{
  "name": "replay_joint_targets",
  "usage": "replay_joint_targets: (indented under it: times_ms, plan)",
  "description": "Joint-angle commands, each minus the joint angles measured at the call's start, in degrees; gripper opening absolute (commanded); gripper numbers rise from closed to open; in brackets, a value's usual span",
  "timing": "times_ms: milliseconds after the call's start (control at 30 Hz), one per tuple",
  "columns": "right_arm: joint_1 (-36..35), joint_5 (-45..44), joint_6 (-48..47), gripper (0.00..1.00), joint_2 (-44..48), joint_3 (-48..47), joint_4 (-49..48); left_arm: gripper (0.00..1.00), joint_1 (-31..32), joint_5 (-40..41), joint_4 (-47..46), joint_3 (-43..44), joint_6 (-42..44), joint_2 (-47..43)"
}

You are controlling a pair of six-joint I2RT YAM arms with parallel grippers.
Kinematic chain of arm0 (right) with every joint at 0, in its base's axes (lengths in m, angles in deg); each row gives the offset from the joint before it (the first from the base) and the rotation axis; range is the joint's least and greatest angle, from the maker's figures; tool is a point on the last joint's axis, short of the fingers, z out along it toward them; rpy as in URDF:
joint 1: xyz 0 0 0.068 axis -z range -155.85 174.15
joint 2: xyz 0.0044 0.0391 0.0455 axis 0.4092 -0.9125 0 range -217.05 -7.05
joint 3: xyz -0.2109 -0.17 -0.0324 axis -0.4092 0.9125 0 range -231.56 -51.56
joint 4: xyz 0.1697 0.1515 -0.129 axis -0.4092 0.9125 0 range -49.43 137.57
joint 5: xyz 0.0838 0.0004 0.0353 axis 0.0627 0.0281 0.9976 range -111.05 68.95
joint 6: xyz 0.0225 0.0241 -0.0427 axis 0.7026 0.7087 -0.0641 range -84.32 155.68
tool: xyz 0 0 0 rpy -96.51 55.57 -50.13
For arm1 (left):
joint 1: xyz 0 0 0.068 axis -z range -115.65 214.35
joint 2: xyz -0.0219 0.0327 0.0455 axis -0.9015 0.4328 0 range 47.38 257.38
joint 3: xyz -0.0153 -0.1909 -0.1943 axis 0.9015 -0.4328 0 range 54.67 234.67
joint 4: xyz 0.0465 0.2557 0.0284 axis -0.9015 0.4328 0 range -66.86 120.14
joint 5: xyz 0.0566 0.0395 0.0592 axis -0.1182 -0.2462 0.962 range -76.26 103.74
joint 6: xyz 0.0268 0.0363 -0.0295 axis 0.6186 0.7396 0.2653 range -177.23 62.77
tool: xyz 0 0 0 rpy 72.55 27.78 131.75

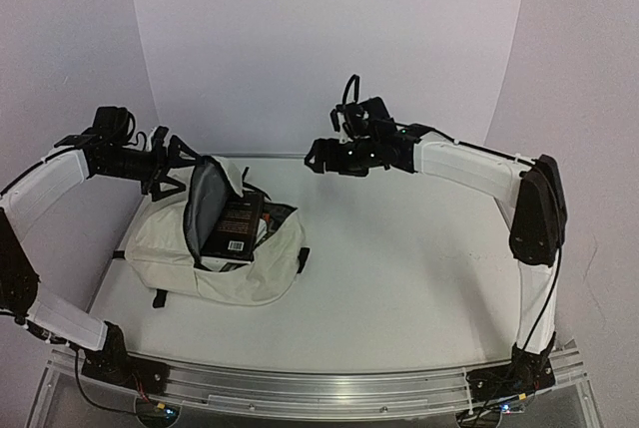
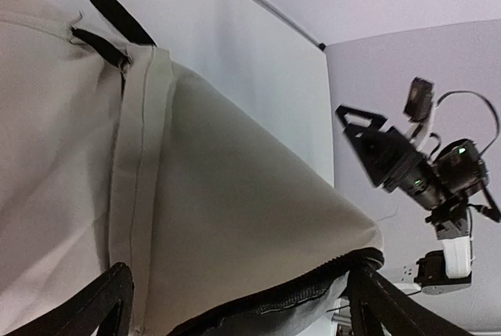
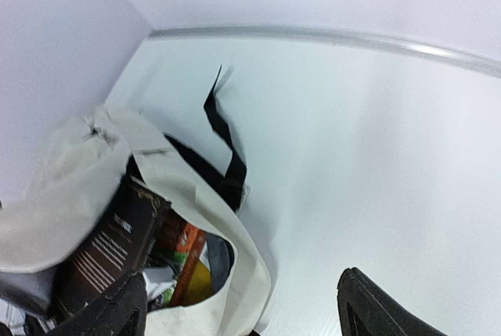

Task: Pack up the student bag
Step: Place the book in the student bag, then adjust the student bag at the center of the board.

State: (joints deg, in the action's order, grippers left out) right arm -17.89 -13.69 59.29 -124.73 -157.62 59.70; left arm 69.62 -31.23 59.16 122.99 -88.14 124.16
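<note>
The student bag [image 1: 225, 258] lies open on the table [image 1: 399, 278] with a black book [image 1: 233, 228] standing in its mouth. The left gripper [image 1: 172, 167] hovers just beside the bag's raised flap, jaws wide apart, holding nothing; the right gripper [image 1: 315, 161] hangs to the bag's right, equally open and empty
</note>
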Motion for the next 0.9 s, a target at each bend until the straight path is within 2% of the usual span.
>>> replay_joint_targets:
  times_ms: [0,67,133,200,333,433,500,567,667,767,867]
  plan:
    - [-1.64,10.35,-6.08,0.81,-7.62,-5.17,2.29,0.97,-0.70,-7.07,-11.18,-0.21,-3.13,1.05]
    - [-1.64,12.29,-5.50,0.81,-9.06,-6.45,2.11,0.99,-0.61,-14.91,-19.77,-1.07,-7.02,1.21]
    - [-1.64,15.19,-5.38,0.81,-11.13,-8.34,1.97,1.00,-0.62,-18.95,-24.60,-2.73,-9.09,-0.25]
    - [-1.64,16.47,-4.70,0.77,-13.91,-11.13,2.00,1.00,-0.74,-18.36,-22.95,-3.25,-7.08,-2.55]
    - [-1.76,18.18,-3.37,0.68,-18.36,-12.86,1.99,1.00,-0.97,-4.41,-9.18,-2.91,-3.18,-5.31]
    - [-1.91,17.41,-3.40,0.63,-19.27,-11.99,1.96,1.00,-1.19,12.99,1.94,-4.79,-5.91,-7.11]
    - [-1.91,16.93,-3.81,0.58,-19.32,-11.39,1.87,1.00,-1.15,20.97,5.93,-7.07,-8.27,-9.55]
    - [-1.93,16.51,-4.08,0.52,-19.18,-10.74,1.78,1.00,-1.14,27.13,8.25,-10.51,-10.73,-12.92]
    - [-1.90,17.73,-4.25,0.34,-18.35,-8.96,0.97,1.00,-1.19,29.32,6.62,-16.47,-14.46,-18.61]
    - [-1.90,17.47,-3.33,0.08,-16.06,-5.26,-1.20,1.00,-1.16,28.56,4.41,-21.96,-17.30,-20.97]
    - [-1.90,15.20,-2.49,0.00,-11.42,0.58,-4.38,1.00,-1.15,25.82,-1.07,-26.90,-19.44,-21.08]
